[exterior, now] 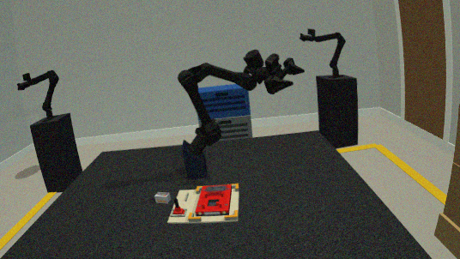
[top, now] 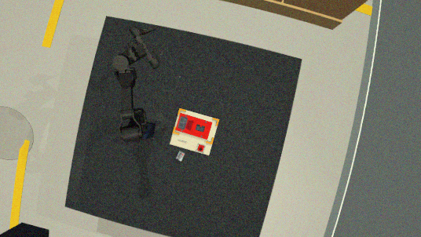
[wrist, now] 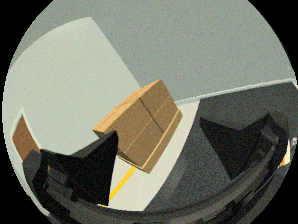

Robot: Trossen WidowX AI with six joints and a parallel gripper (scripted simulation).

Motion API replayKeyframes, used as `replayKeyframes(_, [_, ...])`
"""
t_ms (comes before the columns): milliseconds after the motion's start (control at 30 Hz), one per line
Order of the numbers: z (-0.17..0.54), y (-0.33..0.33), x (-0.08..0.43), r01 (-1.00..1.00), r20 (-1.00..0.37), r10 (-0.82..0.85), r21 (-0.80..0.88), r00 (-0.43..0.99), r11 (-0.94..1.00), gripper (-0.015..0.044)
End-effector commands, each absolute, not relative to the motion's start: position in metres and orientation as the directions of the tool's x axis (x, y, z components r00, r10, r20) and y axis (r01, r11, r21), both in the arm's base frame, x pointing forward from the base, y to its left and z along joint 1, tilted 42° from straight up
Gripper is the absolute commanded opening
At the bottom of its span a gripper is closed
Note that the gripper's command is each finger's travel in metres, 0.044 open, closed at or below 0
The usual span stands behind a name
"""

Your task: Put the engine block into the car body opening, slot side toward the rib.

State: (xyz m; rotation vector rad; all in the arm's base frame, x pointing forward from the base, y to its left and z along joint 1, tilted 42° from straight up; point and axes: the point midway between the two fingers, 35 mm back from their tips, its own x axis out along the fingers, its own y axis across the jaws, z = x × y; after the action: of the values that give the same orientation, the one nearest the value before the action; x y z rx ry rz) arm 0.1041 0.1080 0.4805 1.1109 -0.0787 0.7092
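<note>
The red car body (top: 193, 134) (exterior: 223, 201) lies on a cream board (top: 188, 146) (exterior: 182, 219) between orange corner pieces. A dark grey patch (top: 200, 128) (exterior: 213, 202) shows in the car body where the opening is. It looks like the engine block sitting in the opening, but its slot side and depth are too small to tell. My gripper (top: 154, 46) (exterior: 297, 77) (wrist: 160, 128) is wide open and empty. It is raised high, far from the car body, and touches nothing. Only a sliver of the board shows at the wrist view's right edge.
A small grey-white box (top: 180, 155) (exterior: 162, 197) stands on the dark mat (top: 236, 176) (exterior: 300, 223) beside the board. A red piece with a black upright stick (top: 200, 147) (exterior: 178, 210) is on the board's corner. A brown cabinet (wrist: 150, 125) stands beyond the mat.
</note>
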Motion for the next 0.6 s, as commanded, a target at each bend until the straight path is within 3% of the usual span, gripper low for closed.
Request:
replayKeyframes(0, [0.485, 0.116, 0.104, -0.594, 0.416, 0.465, 0.722, 0.782, 0.355, 0.044])
replayKeyframes(567, [0.48, 0.165, 0.113, -0.625, 0.451, 0.456, 0.369, 0.767, 0.688, 0.044])
